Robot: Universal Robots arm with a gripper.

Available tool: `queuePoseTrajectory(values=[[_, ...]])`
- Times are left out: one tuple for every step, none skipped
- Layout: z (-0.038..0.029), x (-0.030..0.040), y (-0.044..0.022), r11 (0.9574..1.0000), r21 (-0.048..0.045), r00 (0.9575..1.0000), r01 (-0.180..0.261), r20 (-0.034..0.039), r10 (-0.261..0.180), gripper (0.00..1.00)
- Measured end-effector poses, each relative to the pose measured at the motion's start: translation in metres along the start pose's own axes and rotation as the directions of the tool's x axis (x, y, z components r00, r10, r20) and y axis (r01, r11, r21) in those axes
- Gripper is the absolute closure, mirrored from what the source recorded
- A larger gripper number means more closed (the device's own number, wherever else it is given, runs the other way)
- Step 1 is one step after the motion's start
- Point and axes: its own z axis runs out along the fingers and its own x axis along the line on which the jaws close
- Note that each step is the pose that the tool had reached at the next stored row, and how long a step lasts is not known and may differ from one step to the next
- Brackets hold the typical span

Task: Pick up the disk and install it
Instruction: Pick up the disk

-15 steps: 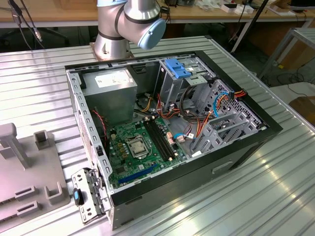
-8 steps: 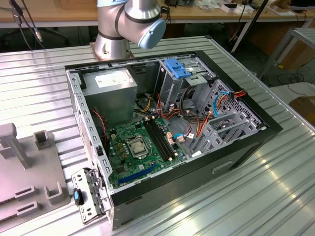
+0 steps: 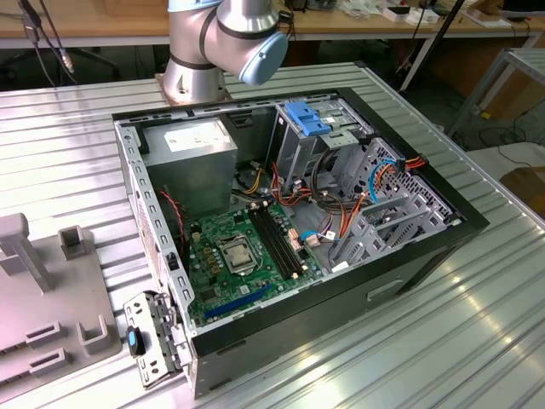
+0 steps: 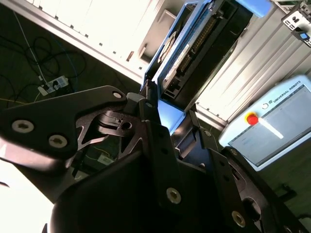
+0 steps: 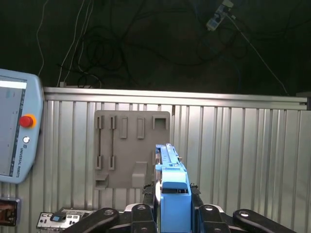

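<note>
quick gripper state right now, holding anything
gripper: shut on the disk, as seen in both wrist views.

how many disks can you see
1: the disk, held in the gripper in the first wrist view. Others may be hidden inside the computer case.

A ribbed silvery metal surface (image 3: 477,341) catches bright glare. Behind it runs a long wooden bench (image 3: 111,21), with a grey metal frame (image 3: 511,72) at the exterior view's right. The floor (image 5: 184,73) is dark, strewn with loose cables (image 5: 104,51) and a power strip (image 4: 52,83).
</note>
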Motion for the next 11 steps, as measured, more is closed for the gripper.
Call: queuePoseTrajectory(values=[[0.0000,0.0000,-0.0010,1.0000,-0.0001,1.0000,0.000,0.0000,0.000,0.63],[0.0001,0.0000,-0.0019,1.0000,0.0000,1.0000,0.000,0.0000,0.000,0.63],[0.0001,0.0001,-0.0034,1.0000,0.0000,1.0000,0.000,0.0000,0.000,0.63],[0.0002,0.0001,-0.0044,1.0000,0.0000,1.0000,0.000,0.0001,0.000,0.63],[0.0002,0.0002,-0.0059,1.0000,0.0000,1.0000,0.000,0.0000,0.000,0.63],[0.0003,0.0002,-0.0067,1.0000,0.0001,1.0000,0.000,0.0000,0.000,0.63],[0.0003,0.0003,-0.0086,1.0000,0.0000,1.0000,0.000,0.0000,0.000,0.63],[0.0003,0.0004,-0.0107,1.0000,0.0000,1.0000,0.000,0.0001,0.000,0.63],[0.0004,0.0004,-0.0120,1.0000,0.0001,1.0000,0.000,0.0001,0.000,0.63],[0.0004,0.0005,-0.0138,1.0000,0.0000,1.0000,0.000,0.0000,0.000,0.63],[0.0005,0.0005,-0.0153,1.0000,0.0000,1.0000,0.000,0.0000,0.000,0.63]])
